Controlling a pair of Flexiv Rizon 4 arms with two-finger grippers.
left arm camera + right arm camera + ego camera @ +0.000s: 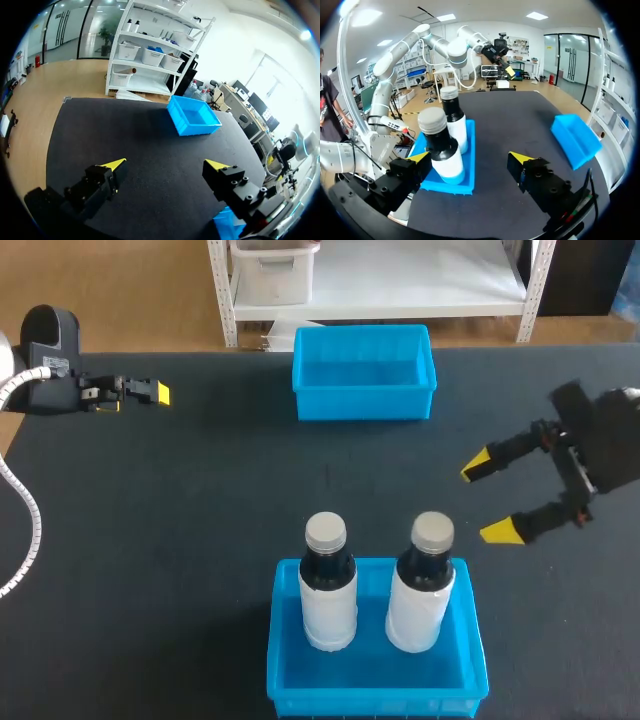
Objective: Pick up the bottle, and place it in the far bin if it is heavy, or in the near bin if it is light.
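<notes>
standing upright side by side in the near bin [375, 692] are two look-alike bottles. the left bottle [327, 585] and the right bottle [423, 585] each have a dark body, a white label wrapped round the lower part and a pale grey screw cap. they stand at the far end of that bin, a small gap between them, their caps rising well above the blue rim. the near bin sits at the near edge of the dark bench [200, 500]. the far bin [363, 405], also blue, sits at the bench's far edge, roughly in line with it and well apart.

the right gripper [489, 498] hangs just beside the right bottle, on its right and a little farther back. its fingers are spread wide apart and hold nothing, and neither yellow tip touches a bottle. in the right wrist view the nearer bottle stands just ahead of one finger, with the second bottle behind it.

the left gripper [158, 392] is over the far left part of the bench, well apart from both bins and the bottles. in the left wrist view its fingers are also apart, with bare bench under them and the far bin ahead.
</notes>
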